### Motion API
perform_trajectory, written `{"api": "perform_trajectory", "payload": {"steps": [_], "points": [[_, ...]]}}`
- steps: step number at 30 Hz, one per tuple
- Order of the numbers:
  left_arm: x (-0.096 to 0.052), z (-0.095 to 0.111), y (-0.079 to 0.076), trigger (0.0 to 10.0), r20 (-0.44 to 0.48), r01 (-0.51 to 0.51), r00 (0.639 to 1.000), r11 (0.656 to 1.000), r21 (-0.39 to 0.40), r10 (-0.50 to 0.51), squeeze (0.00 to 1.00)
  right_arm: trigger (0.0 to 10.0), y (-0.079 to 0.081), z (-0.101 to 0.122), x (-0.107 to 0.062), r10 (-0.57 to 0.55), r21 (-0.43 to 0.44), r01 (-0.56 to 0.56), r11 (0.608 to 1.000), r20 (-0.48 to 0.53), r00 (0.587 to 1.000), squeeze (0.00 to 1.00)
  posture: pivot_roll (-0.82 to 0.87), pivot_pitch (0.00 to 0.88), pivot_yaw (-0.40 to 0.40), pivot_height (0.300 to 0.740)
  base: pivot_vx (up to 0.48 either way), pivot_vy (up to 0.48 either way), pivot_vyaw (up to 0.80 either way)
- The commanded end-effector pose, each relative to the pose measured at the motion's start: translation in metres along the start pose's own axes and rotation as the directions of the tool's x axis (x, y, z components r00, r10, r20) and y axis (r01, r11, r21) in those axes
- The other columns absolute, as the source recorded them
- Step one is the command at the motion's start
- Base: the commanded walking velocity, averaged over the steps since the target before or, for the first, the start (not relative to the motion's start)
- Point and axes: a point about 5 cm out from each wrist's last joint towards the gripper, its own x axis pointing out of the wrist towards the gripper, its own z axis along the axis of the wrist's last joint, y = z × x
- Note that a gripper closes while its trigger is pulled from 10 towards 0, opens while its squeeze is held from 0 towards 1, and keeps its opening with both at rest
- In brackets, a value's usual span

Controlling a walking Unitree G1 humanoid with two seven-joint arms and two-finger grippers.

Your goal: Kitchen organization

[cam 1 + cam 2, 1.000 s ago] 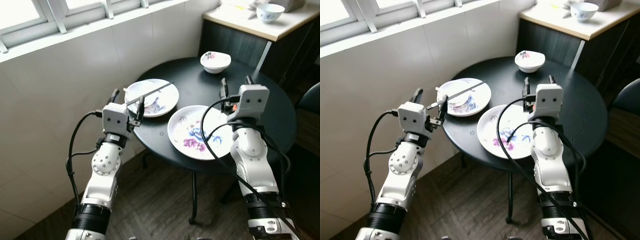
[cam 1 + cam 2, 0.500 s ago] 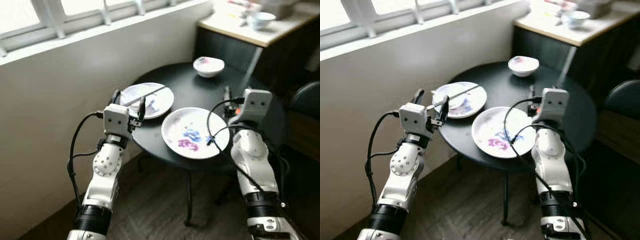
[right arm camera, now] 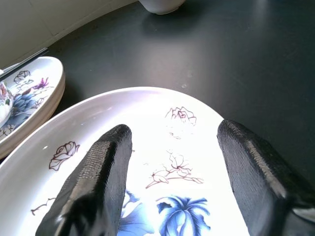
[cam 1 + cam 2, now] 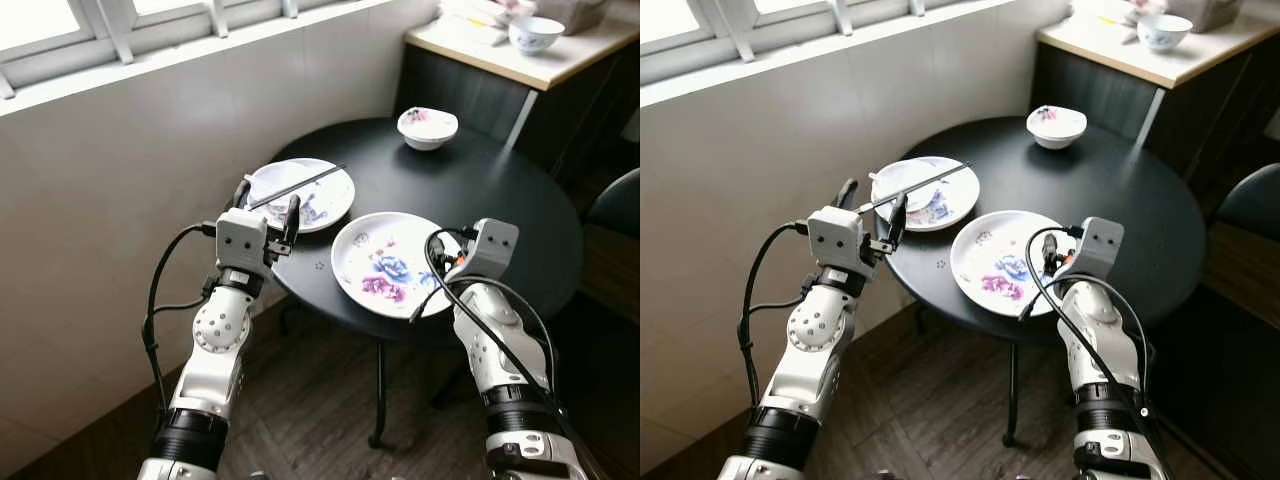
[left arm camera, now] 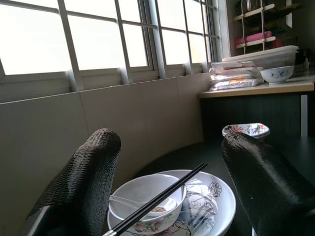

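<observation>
We've dropped our right gripper (image 3: 172, 172), textured black fingers apart, over the glossy floral plate (image 4: 385, 262); left gripper (image 5: 167, 182) hangs apart near the chopsticks (image 5: 160, 196).

Before me stands a round black table (image 4: 520, 210) on a thin leg, over a dark wood floor (image 4: 320, 420). A pale tiled wall (image 4: 130, 200) runs beneath a bright white-framed window (image 4: 120, 25). Past the table's far edge sits a dark cabinet (image 4: 480, 95) with a light countertop (image 4: 520, 60).
</observation>
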Motion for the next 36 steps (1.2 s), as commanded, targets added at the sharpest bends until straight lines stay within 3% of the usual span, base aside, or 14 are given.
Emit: {"api": "perform_trajectory", "payload": {"steps": [1,6,11,23,29,36], "points": [[0.002,-0.001,0.000,10.0,-0.012,0.001,1.000,1.000,0.008,-0.001,0.00,10.0,0.000,0.001,0.000,-0.006,0.018,0.006,1.000,-0.006,1.000,0.00,-0.09,0.000,0.023,0.740,0.000,0.000,0.00],[0.002,-0.001,0.001,10.0,-0.014,0.002,1.000,1.000,0.010,-0.002,0.00,10.0,-0.006,0.003,0.002,-0.047,0.034,0.047,0.998,-0.014,0.999,0.00,-0.09,0.000,0.026,0.740,0.000,0.000,0.00],[0.002,-0.001,0.001,10.0,-0.016,0.004,1.000,1.000,0.012,-0.004,0.00,10.0,-0.014,0.005,0.002,-0.097,-0.020,0.097,0.995,-0.015,0.995,0.00,-0.09,0.000,0.026,0.740,0.000,0.000,0.00],[0.002,-0.002,0.000,10.0,-0.024,0.005,1.000,1.000,0.013,-0.005,0.00,10.0,-0.020,-0.014,0.001,-0.118,-0.077,0.108,0.991,-0.143,0.983,0.00,-0.09,0.000,0.027,0.740,0.000,0.000,0.00],[0.002,-0.002,0.000,10.0,-0.026,0.004,1.000,1.000,0.014,-0.004,0.00,10.0,-0.022,-0.017,0.002,-0.121,-0.069,0.111,0.991,-0.171,0.978,0.00,-0.09,0.000,0.025,0.740,0.000,0.000,0.00],[0.002,-0.003,0.000,10.0,-0.027,0.004,1.000,1.000,0.015,-0.004,0.00,10.0,-0.020,-0.025,0.002,-0.098,-0.002,0.101,0.995,-0.240,0.966,0.00,-0.09,0.000,0.025,0.740,0.000,0.000,0.00]]}}
